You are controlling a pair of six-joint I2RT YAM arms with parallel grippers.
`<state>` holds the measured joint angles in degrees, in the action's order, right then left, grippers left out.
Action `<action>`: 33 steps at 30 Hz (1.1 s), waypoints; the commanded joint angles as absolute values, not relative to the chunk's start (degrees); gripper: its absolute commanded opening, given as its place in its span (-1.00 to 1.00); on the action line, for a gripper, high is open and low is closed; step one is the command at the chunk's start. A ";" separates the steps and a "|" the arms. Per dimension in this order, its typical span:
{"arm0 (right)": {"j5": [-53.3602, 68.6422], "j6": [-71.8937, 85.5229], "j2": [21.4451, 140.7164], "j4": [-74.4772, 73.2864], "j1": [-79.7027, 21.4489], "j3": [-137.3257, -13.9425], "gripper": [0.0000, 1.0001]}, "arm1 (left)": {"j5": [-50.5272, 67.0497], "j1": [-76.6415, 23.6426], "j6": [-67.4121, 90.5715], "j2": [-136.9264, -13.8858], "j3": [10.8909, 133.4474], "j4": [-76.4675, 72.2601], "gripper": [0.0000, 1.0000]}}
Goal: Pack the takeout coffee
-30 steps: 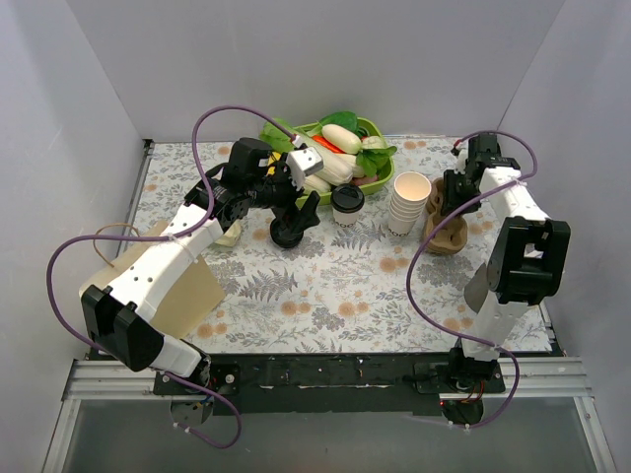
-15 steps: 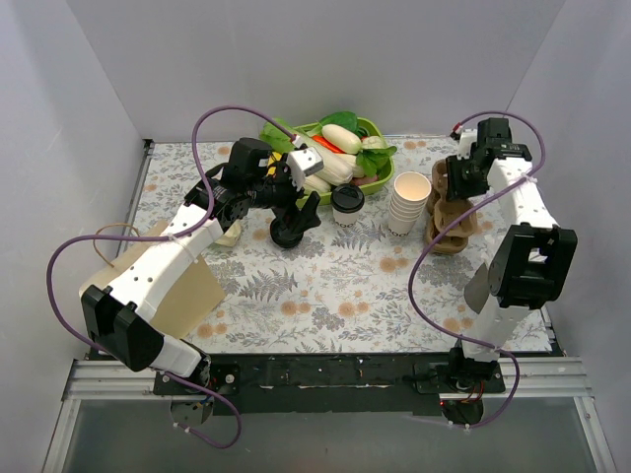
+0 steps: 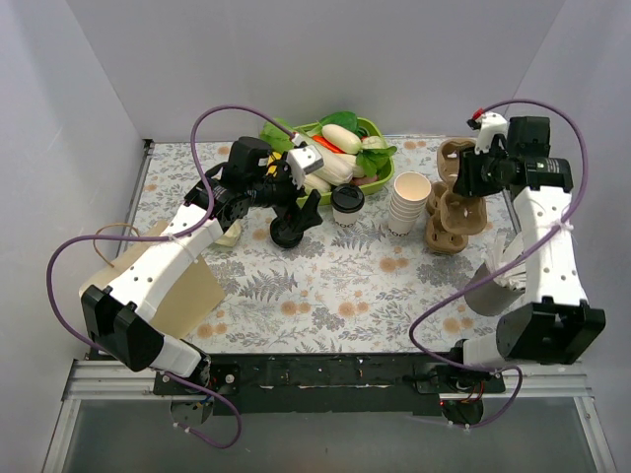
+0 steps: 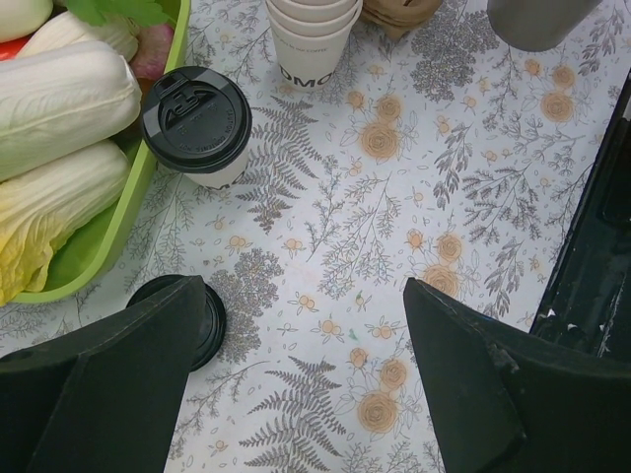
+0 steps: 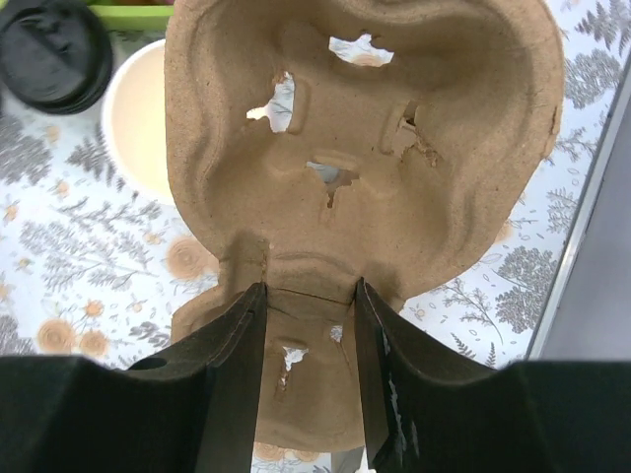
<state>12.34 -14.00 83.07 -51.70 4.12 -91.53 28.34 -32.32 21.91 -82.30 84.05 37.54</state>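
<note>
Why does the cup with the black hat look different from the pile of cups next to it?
The takeout coffee wears a round black lid; the stack of cups is open on top. The takeout coffee is one cup alone; the stack of cups is several nested together. The takeout coffee is shorter; the stack of cups stands taller. Both are cream-white paper and stand upright on the table.
</note>
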 commanded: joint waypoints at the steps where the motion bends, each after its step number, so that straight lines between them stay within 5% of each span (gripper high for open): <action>1: 21.34 -18.97 73.51 -50.89 4.22 -87.20 -0.82 | 29.18 -31.91 22.59 -82.00 85.96 36.04 0.65; 8: 34.63 -38.04 61.18 -52.99 -2.44 -78.58 -0.87 | 29.27 -31.99 22.68 -82.53 85.87 35.77 0.65; 15: 29.37 -56.15 57.04 -60.99 -21.33 -66.11 -0.84 | 28.04 -31.91 22.24 -82.88 85.78 35.77 0.65; 27: 17.06 -70.66 59.06 -56.17 -25.31 -43.79 -0.74 | 25.84 -31.99 18.99 -80.77 85.96 38.58 0.65; 31: 15.47 -71.89 60.12 -55.11 -25.40 -41.31 -0.46 | 26.45 -31.99 18.46 -80.77 86.48 39.11 0.66; 33: 15.73 -71.37 60.64 -55.19 -25.40 -42.44 -0.09 | 27.07 -31.99 18.46 -81.21 88.50 39.37 0.66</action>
